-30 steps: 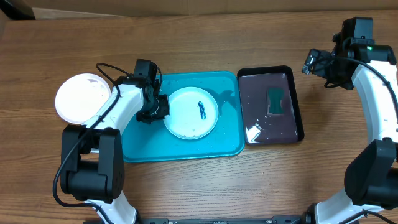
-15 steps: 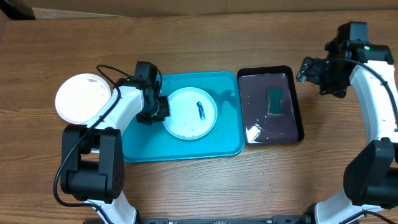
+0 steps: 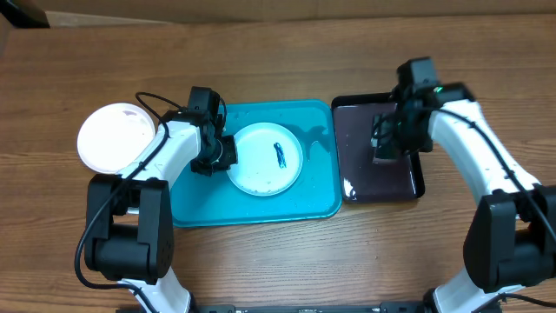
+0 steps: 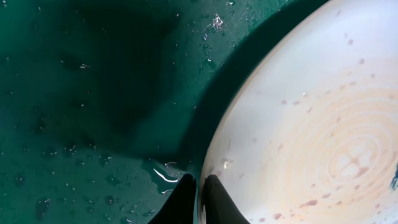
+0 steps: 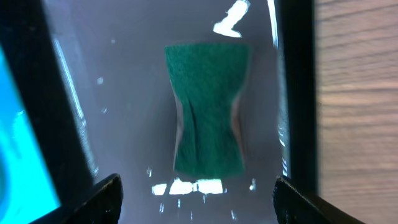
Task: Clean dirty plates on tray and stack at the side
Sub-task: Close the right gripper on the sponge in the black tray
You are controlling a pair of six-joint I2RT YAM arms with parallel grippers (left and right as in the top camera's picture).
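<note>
A small whitish plate (image 3: pixel 261 169) with a dark blue-green smear (image 3: pixel 281 154) lies in the turquoise tray (image 3: pixel 313 198). My left gripper (image 3: pixel 224 155) is shut on that plate's left rim; in the left wrist view the two fingers (image 4: pixel 214 199) pinch the plate's (image 4: pixel 311 124) edge above the wet tray floor (image 4: pixel 93 93). My right gripper (image 5: pixel 198 188) hangs open over a green sponge (image 5: pixel 207 118), which lies in the black tray (image 3: pixel 418 184). The right gripper (image 3: pixel 387 139) hides most of the sponge from overhead.
Another white plate (image 3: pixel 115 137) sits on the wooden table to the left of the turquoise tray. The black tray's purple inside (image 5: pixel 124 93) is wet and shiny, with its rim (image 5: pixel 297 93) close to my right fingers. Bare wood lies all around.
My right arm has swung in from the far right to above the black tray and sponge, its jaws narrowing a little. The left gripper and the plate have not moved.
</note>
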